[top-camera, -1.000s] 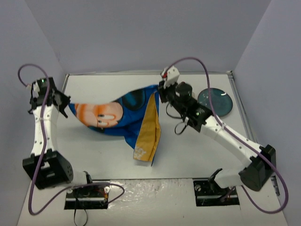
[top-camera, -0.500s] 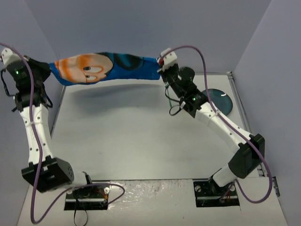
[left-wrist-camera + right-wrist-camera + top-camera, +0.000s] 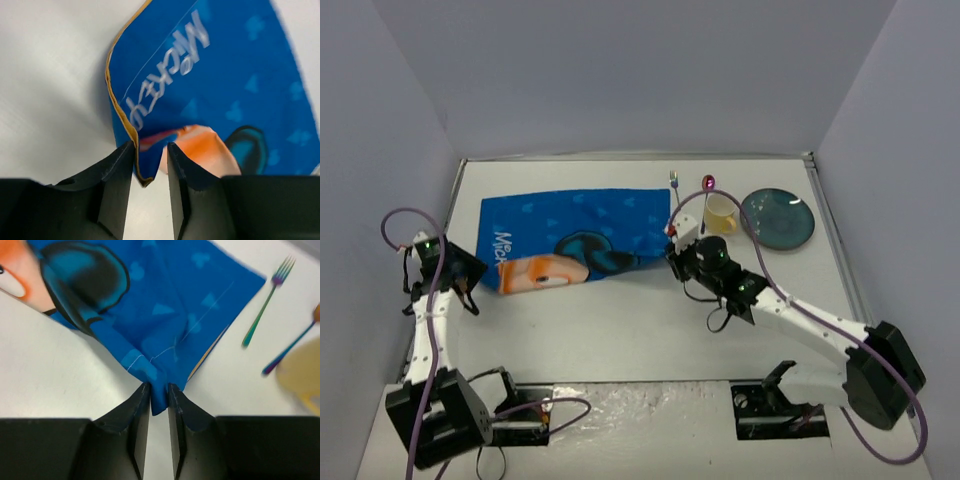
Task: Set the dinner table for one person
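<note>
Blue cartoon-printed cloth mat (image 3: 580, 225) spread on large matte white dinner table (image 3: 620, 325). Left gripper (image 3: 150, 150) narrowly parted, corner loose inside. Right gripper (image 3: 159, 387) narrow around corner; grip undeterminable.

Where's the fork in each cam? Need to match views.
Top external: fork far side, just beyond the blue mat's far right corner.
Left wrist: not in it; only the mat shows.
Right wrist: fork upper right, tines toward the top edge, just right of the mat's corner.
Shared landmark: the blue mat, in all three views.
</note>
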`<state>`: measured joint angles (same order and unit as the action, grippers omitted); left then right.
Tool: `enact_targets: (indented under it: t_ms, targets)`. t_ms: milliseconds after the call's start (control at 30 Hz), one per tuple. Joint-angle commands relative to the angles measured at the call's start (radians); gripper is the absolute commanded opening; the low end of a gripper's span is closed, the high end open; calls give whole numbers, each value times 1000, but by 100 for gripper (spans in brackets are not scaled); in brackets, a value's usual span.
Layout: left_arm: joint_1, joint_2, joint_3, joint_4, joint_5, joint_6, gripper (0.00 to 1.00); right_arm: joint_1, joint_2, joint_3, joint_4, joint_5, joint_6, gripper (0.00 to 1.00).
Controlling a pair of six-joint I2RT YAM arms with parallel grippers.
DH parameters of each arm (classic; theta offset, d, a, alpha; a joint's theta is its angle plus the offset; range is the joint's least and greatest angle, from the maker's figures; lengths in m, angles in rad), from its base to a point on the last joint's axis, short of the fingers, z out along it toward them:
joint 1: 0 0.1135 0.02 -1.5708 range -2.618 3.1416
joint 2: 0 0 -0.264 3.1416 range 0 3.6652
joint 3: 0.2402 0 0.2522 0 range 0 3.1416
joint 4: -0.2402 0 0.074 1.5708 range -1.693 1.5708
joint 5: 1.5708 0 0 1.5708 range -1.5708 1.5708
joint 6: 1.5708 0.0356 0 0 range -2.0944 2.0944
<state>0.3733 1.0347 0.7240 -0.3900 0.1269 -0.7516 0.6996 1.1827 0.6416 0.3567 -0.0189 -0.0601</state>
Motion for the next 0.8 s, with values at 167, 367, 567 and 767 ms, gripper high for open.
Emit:
enact_targets:
  t_ms: [167, 367, 567, 767]
  targets:
    - [-4, -208, 144, -321, -213, 125, 93, -2, -251, -37, -241, 16, 362, 68]
    - [-24, -188, 184, -259, -96, 208, 93, -16, -168, 30, -269, 70, 389, 71]
    - [-108, -41, 125, -122, 12, 159, 93, -40, 149, 197, -249, 57, 391, 70]
    - [-224, 176, 155, -62, -162, 99, 93, -70, 362, 277, -208, 30, 394, 70]
